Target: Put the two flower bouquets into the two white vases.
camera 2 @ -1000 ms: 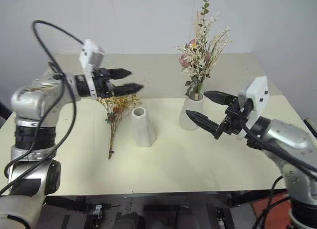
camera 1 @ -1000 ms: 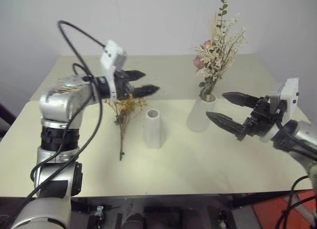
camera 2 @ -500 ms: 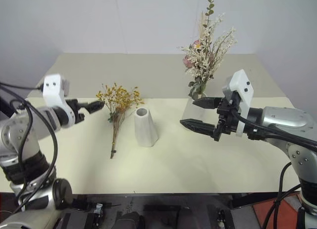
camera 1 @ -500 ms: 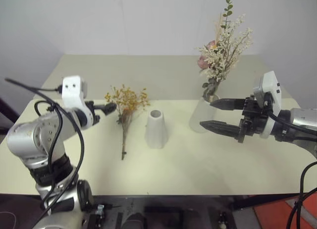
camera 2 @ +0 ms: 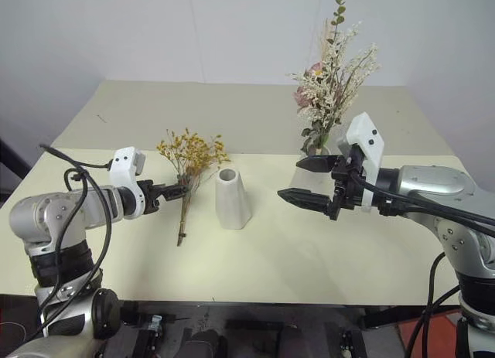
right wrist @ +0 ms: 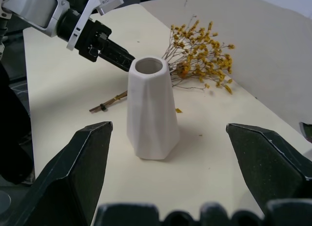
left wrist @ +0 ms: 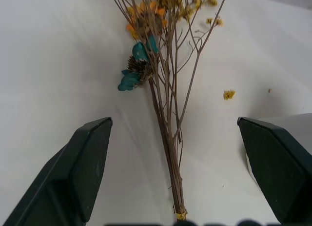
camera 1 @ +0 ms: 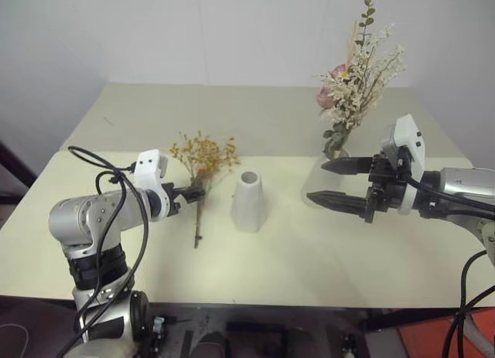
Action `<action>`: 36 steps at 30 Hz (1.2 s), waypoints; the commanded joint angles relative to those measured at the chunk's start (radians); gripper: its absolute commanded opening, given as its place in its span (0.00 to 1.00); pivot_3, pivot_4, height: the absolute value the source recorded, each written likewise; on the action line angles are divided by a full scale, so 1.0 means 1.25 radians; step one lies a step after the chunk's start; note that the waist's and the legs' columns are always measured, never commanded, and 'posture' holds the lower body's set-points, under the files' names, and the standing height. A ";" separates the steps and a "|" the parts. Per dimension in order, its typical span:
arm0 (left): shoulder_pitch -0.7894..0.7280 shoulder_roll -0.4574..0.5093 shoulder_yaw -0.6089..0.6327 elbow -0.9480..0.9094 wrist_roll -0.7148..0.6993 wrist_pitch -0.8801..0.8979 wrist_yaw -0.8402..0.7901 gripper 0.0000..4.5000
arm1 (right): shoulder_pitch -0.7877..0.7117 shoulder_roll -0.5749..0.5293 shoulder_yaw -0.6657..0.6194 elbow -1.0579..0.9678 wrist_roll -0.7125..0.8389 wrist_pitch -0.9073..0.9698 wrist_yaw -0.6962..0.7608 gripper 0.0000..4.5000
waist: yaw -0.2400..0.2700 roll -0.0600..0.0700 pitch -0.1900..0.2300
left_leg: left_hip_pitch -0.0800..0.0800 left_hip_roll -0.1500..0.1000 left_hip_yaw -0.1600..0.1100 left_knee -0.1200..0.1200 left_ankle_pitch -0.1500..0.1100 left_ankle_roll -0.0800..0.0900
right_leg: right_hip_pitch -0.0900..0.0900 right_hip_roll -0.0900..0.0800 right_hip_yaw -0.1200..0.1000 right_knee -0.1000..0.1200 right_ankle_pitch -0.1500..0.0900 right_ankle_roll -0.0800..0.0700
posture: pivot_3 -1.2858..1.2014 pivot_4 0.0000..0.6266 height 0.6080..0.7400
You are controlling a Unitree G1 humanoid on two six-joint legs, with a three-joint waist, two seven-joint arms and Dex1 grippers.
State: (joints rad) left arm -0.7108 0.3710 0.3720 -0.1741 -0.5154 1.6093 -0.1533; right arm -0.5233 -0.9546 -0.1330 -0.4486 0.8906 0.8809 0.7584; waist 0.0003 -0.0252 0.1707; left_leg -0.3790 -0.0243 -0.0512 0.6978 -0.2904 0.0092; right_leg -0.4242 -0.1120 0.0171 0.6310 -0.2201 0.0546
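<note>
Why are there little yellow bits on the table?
Loose blossoms have dropped off the yellow-orange bouquet, which lies flat on the table beside the short vase rather than standing in it.

Soft, even, diffuse light from overhead; the cream table (camera 1: 309, 250) is bright without glare. Shadows are faint and short, as beside the cone vase (right wrist: 151, 109). Head views are slightly hazy, and the far wall looks flat and grey. In the wrist views, the near fingers (left wrist: 78, 172) look soft.
</note>
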 commanded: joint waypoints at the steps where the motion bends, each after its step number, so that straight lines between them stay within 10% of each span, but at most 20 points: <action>1: -0.043 0.029 -0.057 0.062 0.011 0.004 0.005 1.00 | 0.001 0.005 -0.039 -0.027 0.010 0.006 -0.018 1.00 | -0.001 0.000 0.000 | 0.000 0.000 0.000 0.000 0.000 0.000 | 0.000 0.000 0.000 0.000 0.000 0.000 | 0.52 0.24 1.00; 24: -0.246 0.006 -0.220 0.451 0.125 -0.108 -0.055 1.00 | 0.055 0.016 -0.080 -0.063 0.031 0.037 -0.076 1.00 | -0.002 0.000 0.000 | -0.001 -0.001 0.000 0.000 0.000 0.000 | 0.000 0.000 0.000 0.000 0.000 0.000 | 0.52 0.24 1.00; 36: -0.295 0.018 -0.287 0.570 0.158 -0.155 -0.131 0.26 | 0.053 -0.001 -0.082 -0.077 0.044 0.039 -0.058 1.00 | -0.002 0.000 0.000 | -0.001 -0.001 0.000 0.000 0.000 0.000 | 0.000 0.000 0.000 0.000 0.000 0.000 | 0.52 0.24 1.00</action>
State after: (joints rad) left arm -1.0639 0.3925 0.0275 0.5246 -0.3244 1.4297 -0.2989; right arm -0.4507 -0.9454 -0.2059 -0.5209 0.9383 0.9273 0.6877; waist -0.0023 -0.0253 0.1706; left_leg -0.3797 -0.0255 -0.0509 0.6974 -0.2903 0.0090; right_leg -0.4242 -0.1125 0.0166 0.6313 -0.2198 0.0551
